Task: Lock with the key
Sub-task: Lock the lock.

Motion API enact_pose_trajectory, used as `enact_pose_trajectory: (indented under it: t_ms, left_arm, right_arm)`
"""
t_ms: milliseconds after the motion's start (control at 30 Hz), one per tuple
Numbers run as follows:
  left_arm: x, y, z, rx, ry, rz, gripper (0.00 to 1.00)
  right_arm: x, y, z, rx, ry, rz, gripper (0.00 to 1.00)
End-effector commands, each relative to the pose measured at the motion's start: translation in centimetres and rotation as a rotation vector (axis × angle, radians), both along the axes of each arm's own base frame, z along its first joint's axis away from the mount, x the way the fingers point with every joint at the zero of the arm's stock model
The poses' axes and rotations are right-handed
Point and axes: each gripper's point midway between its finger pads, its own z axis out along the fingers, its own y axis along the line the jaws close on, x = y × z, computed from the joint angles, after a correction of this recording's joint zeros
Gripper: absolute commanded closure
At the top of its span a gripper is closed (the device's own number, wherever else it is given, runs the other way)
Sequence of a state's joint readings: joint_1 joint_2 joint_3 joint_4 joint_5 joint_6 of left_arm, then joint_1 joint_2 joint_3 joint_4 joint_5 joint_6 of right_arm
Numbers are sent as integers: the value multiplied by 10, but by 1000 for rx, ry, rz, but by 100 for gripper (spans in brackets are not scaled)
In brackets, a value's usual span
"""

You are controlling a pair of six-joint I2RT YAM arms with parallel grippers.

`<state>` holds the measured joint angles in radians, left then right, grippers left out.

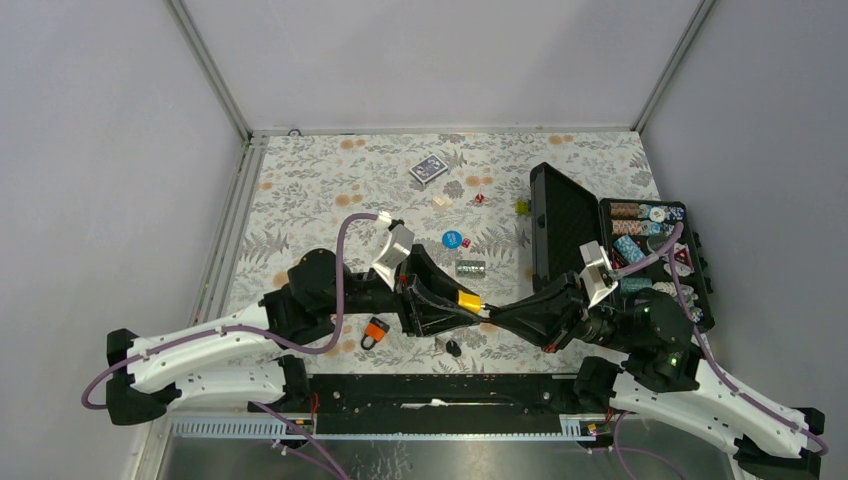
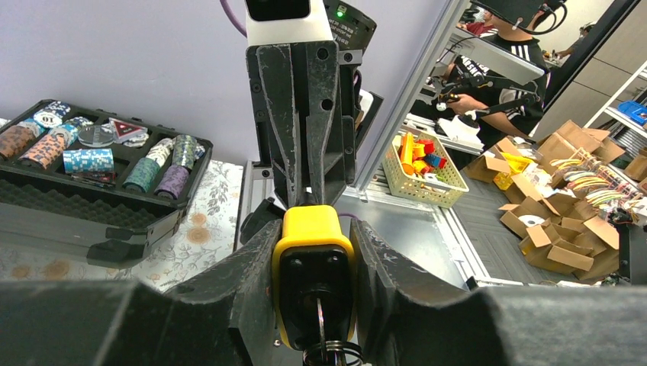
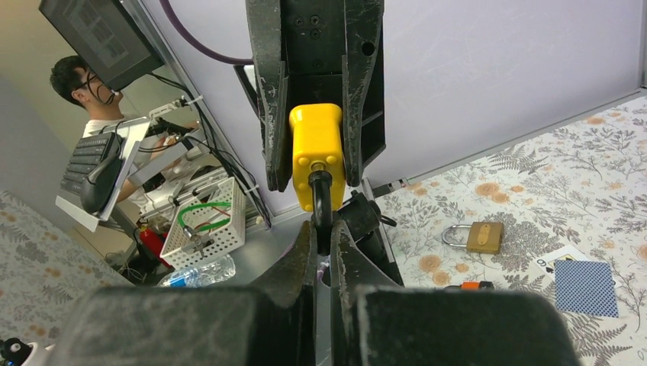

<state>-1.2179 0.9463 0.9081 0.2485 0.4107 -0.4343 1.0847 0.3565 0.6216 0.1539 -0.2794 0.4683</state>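
A yellow padlock (image 1: 468,300) hangs above the table between both arms. My left gripper (image 1: 452,300) is shut on its yellow body (image 2: 313,244), one finger on each side. A key (image 2: 320,324) sits in the keyhole in the yellow face toward my right gripper. My right gripper (image 1: 492,314) comes from the opposite side and is shut on the key's black head (image 3: 320,200). In the right wrist view the key stands out of the yellow body (image 3: 315,145) and runs down between my right fingers (image 3: 347,255).
An open black case of poker chips (image 1: 650,255) lies at the right. An orange padlock (image 1: 375,331), a blue chip (image 1: 453,239), a blue card deck (image 1: 429,169) and small dice lie on the floral cloth. A brass padlock (image 3: 482,236) rests there too.
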Motion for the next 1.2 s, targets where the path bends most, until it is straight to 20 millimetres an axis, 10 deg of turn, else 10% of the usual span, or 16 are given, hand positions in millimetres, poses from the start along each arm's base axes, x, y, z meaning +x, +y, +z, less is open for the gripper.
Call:
enact_pose_trajectory:
  t_ms: [0,800,1167]
  left_arm:
    - [-11,-26,-36,104,2,-68,100]
    - [-24,-47,-63,181,22,-104,100]
    - [-16,-27,-52,142,0,-30,100]
  right_arm:
    - [5,13,9,15,10,9,100]
    - [12,19,20,16,6,-14,100]
    - [12,-9,19,-5,-25,-88,100]
